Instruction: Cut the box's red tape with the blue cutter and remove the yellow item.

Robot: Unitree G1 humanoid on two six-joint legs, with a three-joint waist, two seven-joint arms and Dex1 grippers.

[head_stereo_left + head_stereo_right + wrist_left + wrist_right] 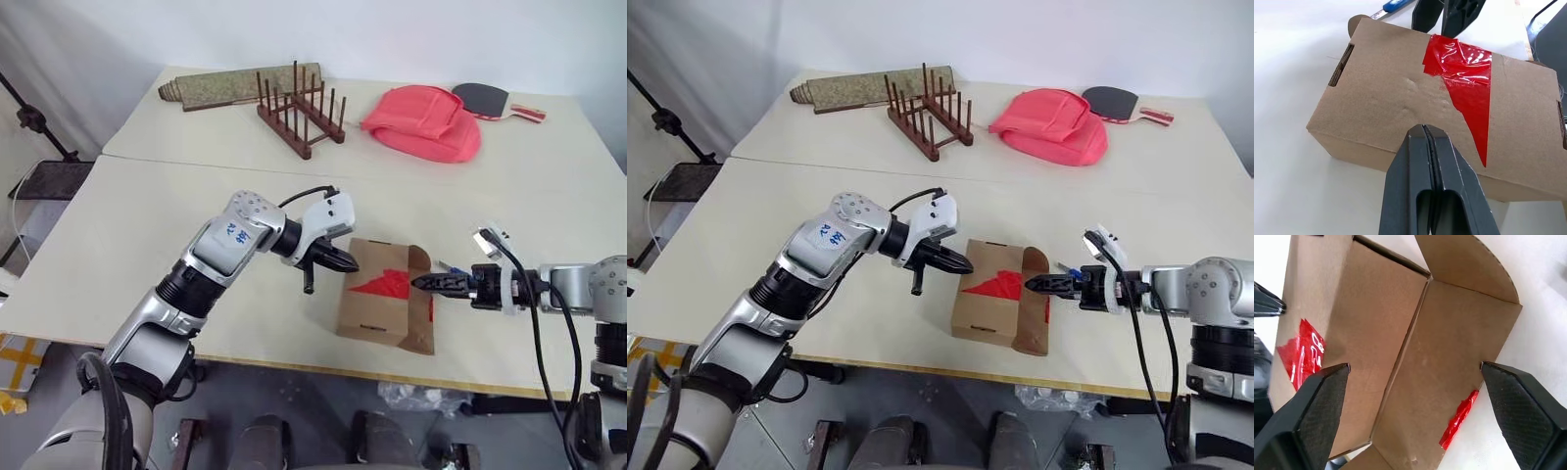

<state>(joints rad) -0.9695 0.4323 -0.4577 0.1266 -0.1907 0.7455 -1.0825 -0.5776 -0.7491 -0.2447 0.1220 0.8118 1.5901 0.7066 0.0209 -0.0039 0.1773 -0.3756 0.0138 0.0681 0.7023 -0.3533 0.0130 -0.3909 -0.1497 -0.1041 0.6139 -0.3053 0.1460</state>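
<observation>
A: Where do the pincers stand?

B: The right pincer [423, 282] is at the box [377, 304], on its right end, fingers spread wide to either side of the loose end flap [1459, 362]. The left pincer [345, 260] hovers at the box's left edge, fingers pressed together on nothing.

A: Is the tape cut?

B: It looks so. The red tape [1466, 78] lies in a ragged wedge on the box top, with a scrap on the flap [1459, 417], and the flap hangs away from the box.

A: And the cutter?

B: The cutter [1397, 5] lies on the desk [196, 196] just right of the box, held by neither arm.

A: What remains?

B: Getting the yellow item out. I see nothing yellow; presumably it sits inside the box. I judge the cutting done and the removal not yet begun.
</observation>
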